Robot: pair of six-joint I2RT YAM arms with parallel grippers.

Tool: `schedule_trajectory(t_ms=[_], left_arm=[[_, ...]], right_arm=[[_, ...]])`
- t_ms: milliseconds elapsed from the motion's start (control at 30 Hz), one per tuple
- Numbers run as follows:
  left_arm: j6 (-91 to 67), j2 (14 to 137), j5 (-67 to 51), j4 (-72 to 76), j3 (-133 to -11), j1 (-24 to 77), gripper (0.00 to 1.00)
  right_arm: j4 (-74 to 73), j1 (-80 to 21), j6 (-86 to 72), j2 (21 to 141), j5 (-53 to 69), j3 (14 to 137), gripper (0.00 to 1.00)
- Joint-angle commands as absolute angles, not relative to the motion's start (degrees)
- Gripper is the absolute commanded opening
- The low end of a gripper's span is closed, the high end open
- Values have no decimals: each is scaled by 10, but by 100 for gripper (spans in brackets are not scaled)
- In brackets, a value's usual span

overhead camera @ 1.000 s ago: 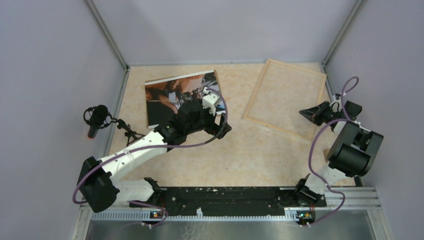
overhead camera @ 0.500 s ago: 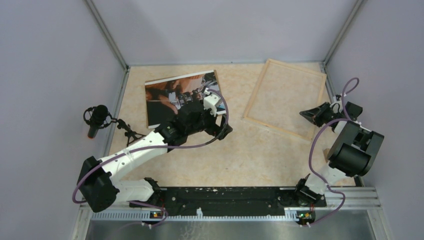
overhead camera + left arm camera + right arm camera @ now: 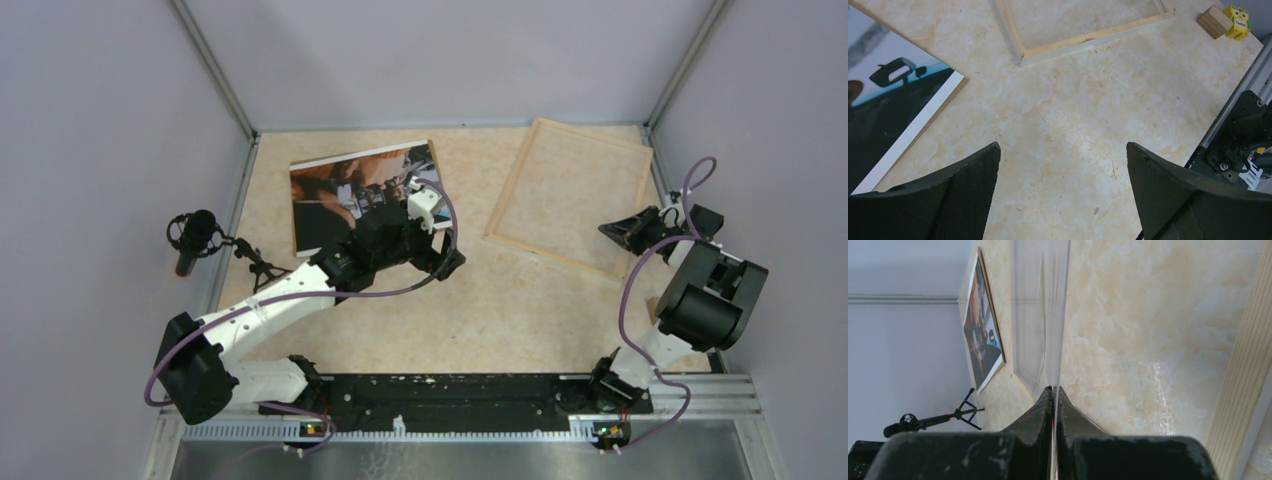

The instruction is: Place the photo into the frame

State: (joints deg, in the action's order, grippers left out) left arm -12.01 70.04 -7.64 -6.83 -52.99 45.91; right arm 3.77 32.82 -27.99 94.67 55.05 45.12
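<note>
Left gripper (image 3: 1063, 147) wide open above table (image 3: 1073, 115) beside photo (image 3: 898, 100), right gripper (image 3: 1054, 389) clamped on clear sheet (image 3: 1048, 330), near frame (image 3: 1088, 40)

Photo (image 3: 350, 190): one, table's far left corner.
Frame (image 3: 514, 178): one, far right corner.
Clear pane (image 3: 1048, 315): one.
Wooden block (image 3: 1215, 21): one, by table's right edge.
Owl figure (image 3: 1238, 21): one, touching block.
Microphone (image 3: 193, 235): one, by left edge.
Arms: two, left arm (image 3: 270, 305) and right arm (image 3: 705, 300).
Grippers: two, left gripper (image 3: 1063, 150) and right gripper (image 3: 1054, 390).
</note>
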Motion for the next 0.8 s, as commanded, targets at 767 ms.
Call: schedule_trajectory(t_ms=[767], left_arm=[[-110, 697, -66, -46, -529, 469, 98]], right_arm=[[50, 340, -248, 947, 541, 464, 0]])
